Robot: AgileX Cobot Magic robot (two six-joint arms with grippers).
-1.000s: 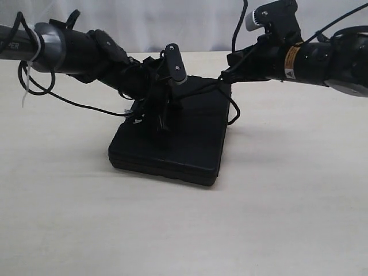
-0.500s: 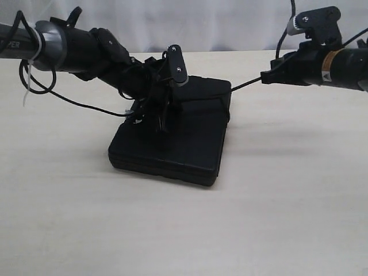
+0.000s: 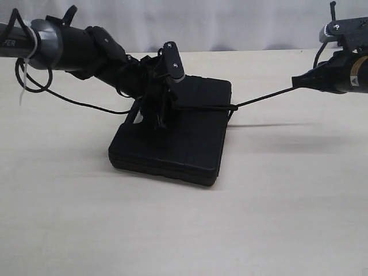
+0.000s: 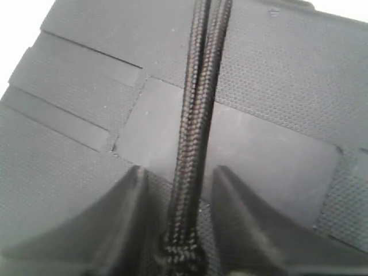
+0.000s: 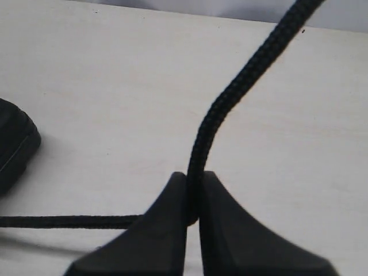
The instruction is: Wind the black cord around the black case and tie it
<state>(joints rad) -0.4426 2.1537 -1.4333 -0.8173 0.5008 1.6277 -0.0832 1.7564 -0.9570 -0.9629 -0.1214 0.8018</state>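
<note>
- Pinching the black cord [image 5: 241,80] right at its tips, the right gripper [image 5: 192,179] has both fingers pressed tight together on it, no gap showing.
- From that pinch the cord runs taut through the air, slanting down to the right-hand edge of the black case [image 3: 184,144], where it bends over onto the lid.
- That right gripper hangs well off to the right of the case and above the table [image 3: 276,201], not touching either.
- The left gripper [image 4: 177,172] is down low over the case lid with its fingers [image 4: 123,218] spread apart.
- Two strands of cord lie side by side on the lid and pass between those fingers. A sliver of lid shows on each side, so no squeeze as far as I can see. There's a knotty lump down between the fingers.
- The case lies flat around mid-table.
- Room-wise, there's a wide stretch of pale tabletop in front of the case and to its right.
- The left arm crowds the case's back-left corner, with its thin cable [image 3: 86,105] looping low beside it.
</note>
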